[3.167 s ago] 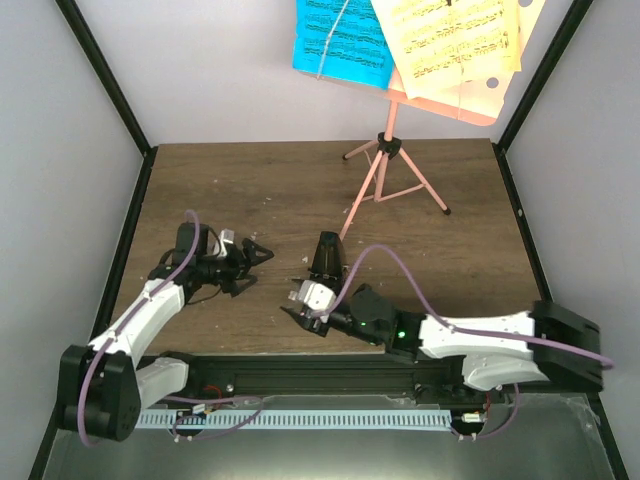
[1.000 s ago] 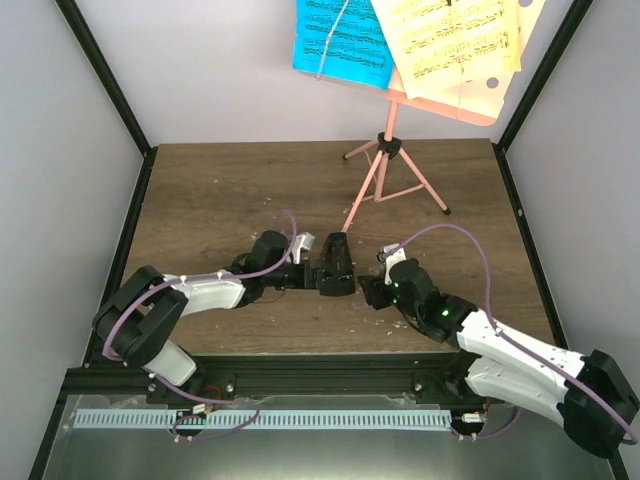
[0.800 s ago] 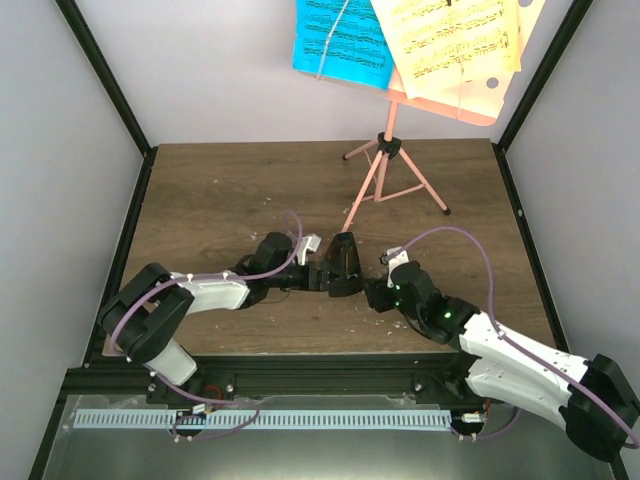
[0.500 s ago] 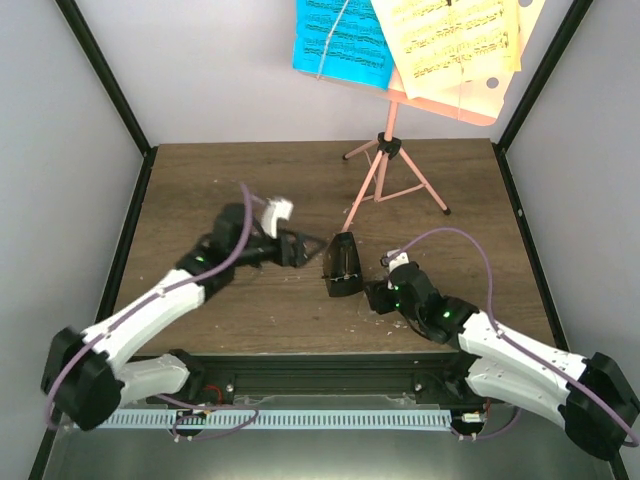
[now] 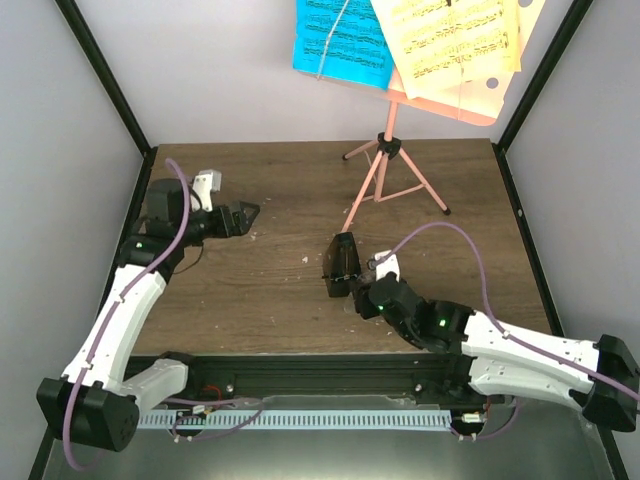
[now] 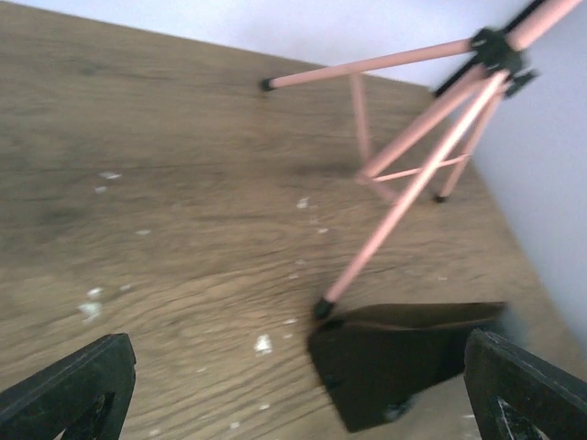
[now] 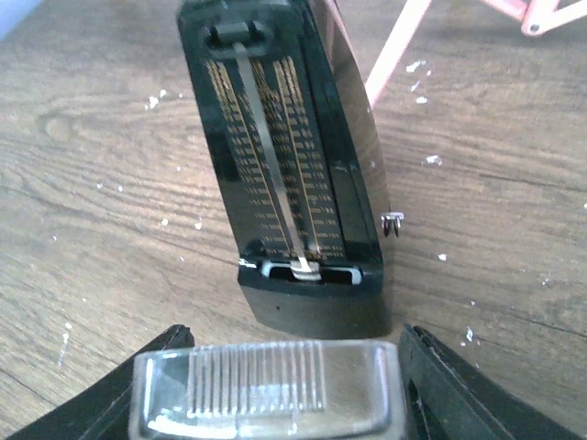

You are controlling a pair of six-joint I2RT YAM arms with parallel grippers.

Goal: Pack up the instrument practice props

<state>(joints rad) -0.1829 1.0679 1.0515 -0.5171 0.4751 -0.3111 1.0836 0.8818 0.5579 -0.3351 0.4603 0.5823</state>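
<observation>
Nearest to me, at centre right of the wooden table (image 5: pixel 250 300), my right gripper (image 5: pixel 358 299) sits low over the wood. Its jaws are partly closed, and a clear ribbed block (image 7: pixel 266 394) spans the gap between them and meets both fingers (image 7: pixel 440 385), so I read it as clamped there. Just beyond those fingertips, apart from them, the black pyramid metronome (image 5: pixel 342 265) stands on the table near the middle. Its open face, with the pendulum rod and gold scale, is turned toward my right wrist camera. Small white flecks (image 7: pixel 426 160) lie scattered on the wood around it. Farther back on the left side, well apart from the metronome, my left gripper (image 5: pixel 243 213) hangs above the table with its jaws spread wide and nothing between them, pointing right toward the middle. From its wrist camera I see the metronome low and blurred, with one foot of the salmon-pink music stand (image 5: pixel 385 170) just beside it on the far side. The stand's tripod rests on the far right part of the table. On its desk at the top, the blue pages (image 5: pixel 340 40) are on the left and the yellow pages (image 5: pixel 450 40) on the right.
</observation>
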